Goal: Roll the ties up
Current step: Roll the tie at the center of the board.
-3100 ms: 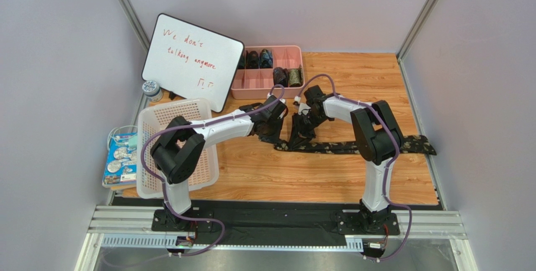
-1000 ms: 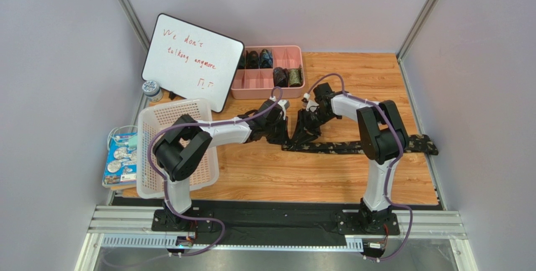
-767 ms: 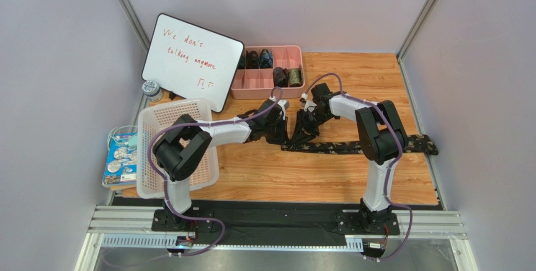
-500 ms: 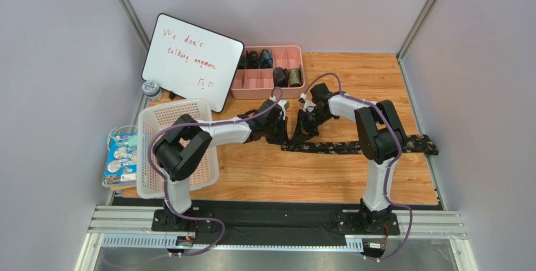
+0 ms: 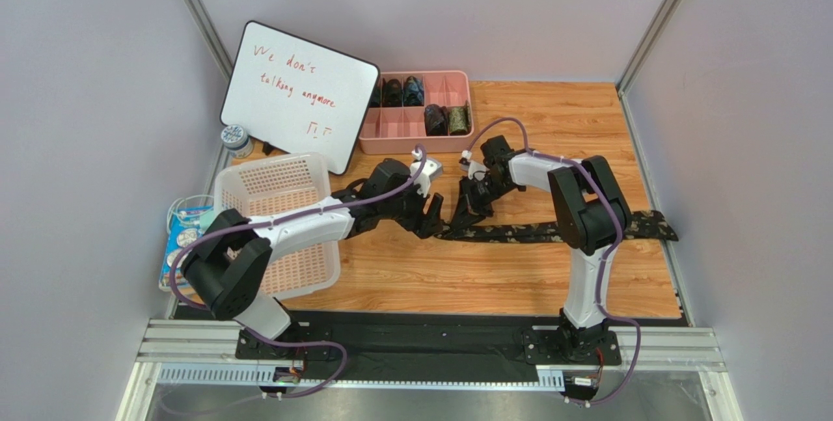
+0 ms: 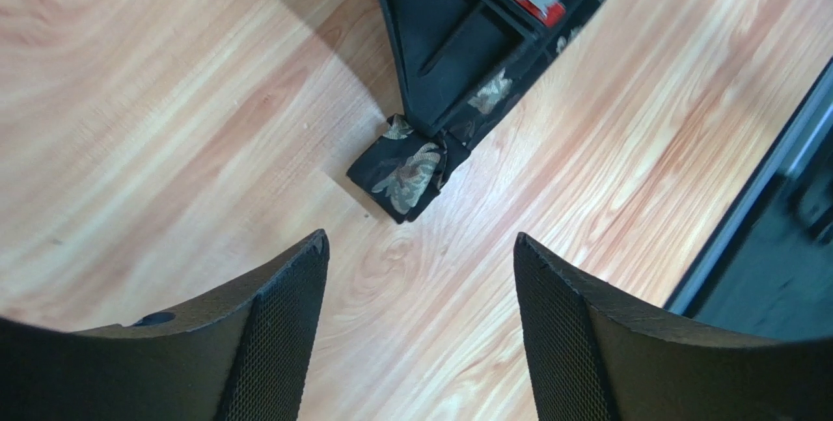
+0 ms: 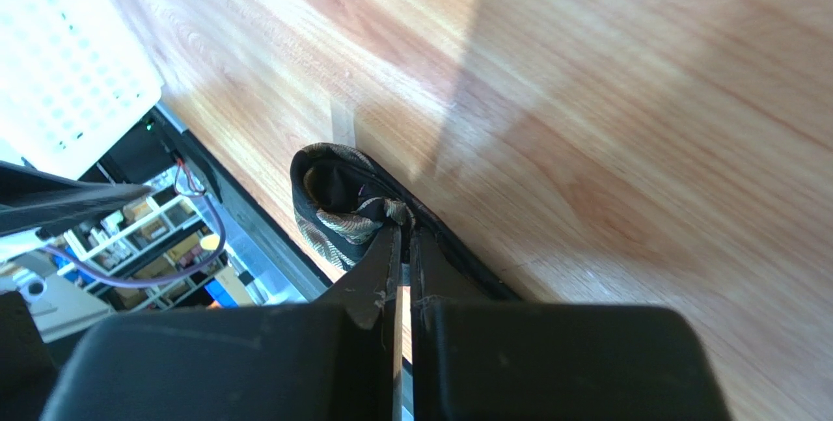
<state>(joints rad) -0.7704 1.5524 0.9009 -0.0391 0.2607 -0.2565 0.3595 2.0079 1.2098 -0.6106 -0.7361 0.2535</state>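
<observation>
My left hand has risen a little since a second ago, and the left fingers (image 5: 427,214) have let go. They now stand wide apart with nothing between them, just beside the tie (image 5: 548,232) rather than on it. My right fingers (image 7: 403,236) have closed in that same time and are pinched tight on the tie at its left end.

That end is folded over into a small, loose first turn (image 6: 406,172) lying on the wooden surface (image 5: 440,275) — dark fabric with pale olive leaf shapes. From my left wrist I see it beyond my two mesh-faced pads (image 6: 274,333), apart from both. From my right wrist the little loop (image 7: 337,201) sits just past my closed tips.

The rest of the tie runs flat and straight to the right, passing behind my right arm toward the surface's right edge. At the back, a pink tray (image 5: 411,144) holds several rolled ties (image 5: 435,118) in its compartments. A white basket (image 5: 293,182) sits at the left, with a whiteboard (image 5: 298,94) leaning behind it.
</observation>
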